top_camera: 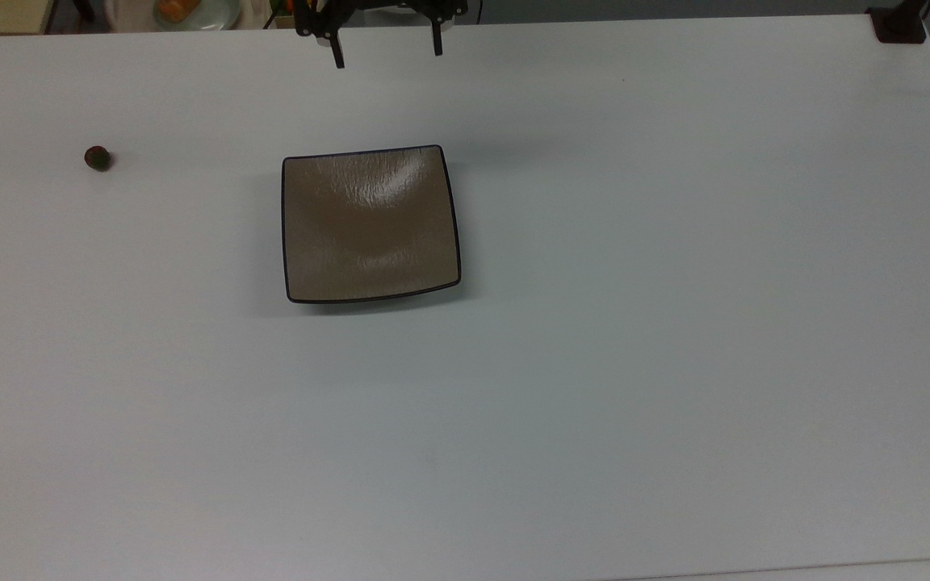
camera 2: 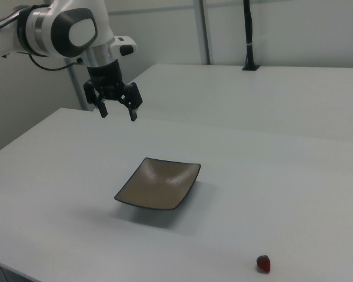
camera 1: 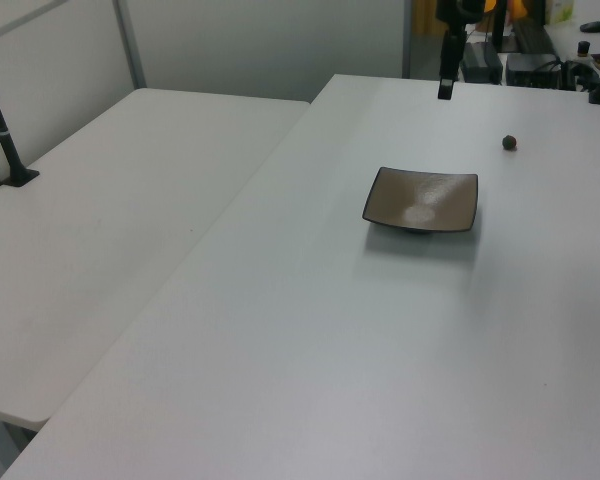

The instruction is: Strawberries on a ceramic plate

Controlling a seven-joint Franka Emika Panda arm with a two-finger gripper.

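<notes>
A big white bench [top_camera: 594, 363] holds two things. One is the ceramic plate [top_camera: 370, 224]. It is square and shallow, shiny tan-brown, with a thin black edge and round corners. Its top looks a little cracked, and a bright patch of light shines on it. The plate has nothing on it.

The other thing is the strawberry [top_camera: 98, 158]. It is tiny, round and dark red, much smaller than the plate. It sits on the bare bench, well apart from the plate. In the top view it is far off to the plate's left. In the left view the strawberry [camera 1: 509, 142] is behind the plate [camera 1: 421, 200] and to its right. In the right view the strawberry [camera 2: 263, 264] is near the bottom edge, to the right of the plate [camera 2: 159, 183].

The pincer [top_camera: 388, 48] is up in the air. Its two black fingers are spread wide apart and hold nothing. In the top view it is above the plate, at the top edge. In the right view the pincer [camera 2: 117, 110] hangs from a white and grey arm [camera 2: 59, 26], up and to the left of the plate.

A second white bench [camera 1: 90, 250] stands beside the first one. A black pole [camera 2: 247, 35] stands on it.

No writing can be read anywhere.
</notes>
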